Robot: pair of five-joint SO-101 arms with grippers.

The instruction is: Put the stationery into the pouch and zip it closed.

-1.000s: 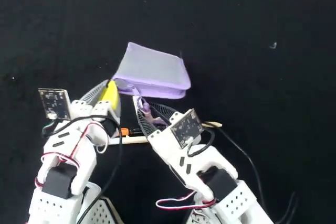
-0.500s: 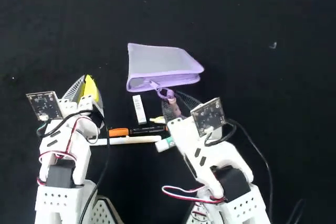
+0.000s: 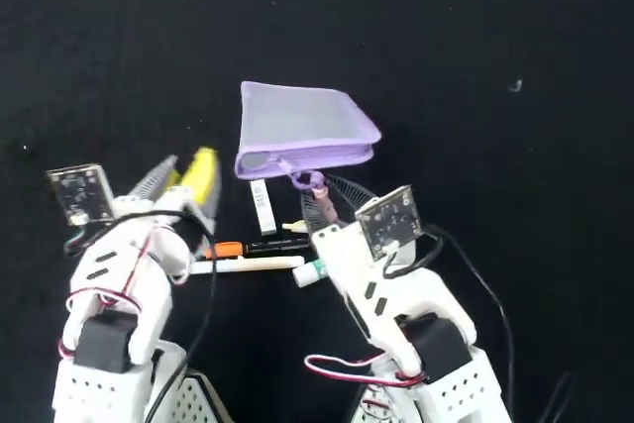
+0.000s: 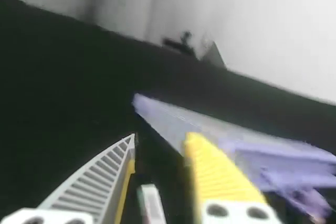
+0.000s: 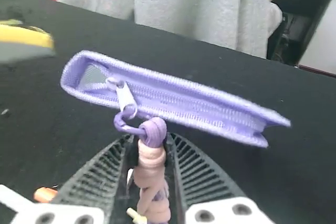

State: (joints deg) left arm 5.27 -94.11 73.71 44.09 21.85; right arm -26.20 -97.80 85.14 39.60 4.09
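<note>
The right end effector (image 3: 315, 197) is clamped on the lilac pull cord (image 5: 152, 182) of the purple pouch (image 3: 307, 126), whose slider (image 5: 123, 94) sits near one end. That hold probably serves to steady the pouch or work its zip. The left end effector (image 3: 188, 177) hangs with jaws apart and nothing between them, near the pouch's corner, likely placed to brace it. The white pen (image 3: 248, 264), orange-capped marker (image 3: 226, 249) and small white stick (image 3: 261, 207) lie unpacked on the black tabletop (image 3: 495, 146), between arms and pouch.

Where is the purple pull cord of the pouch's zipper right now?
The pull cord is clamped in the right claw, just off the near edge of the pouch in the high view, beyond the pens.
</note>
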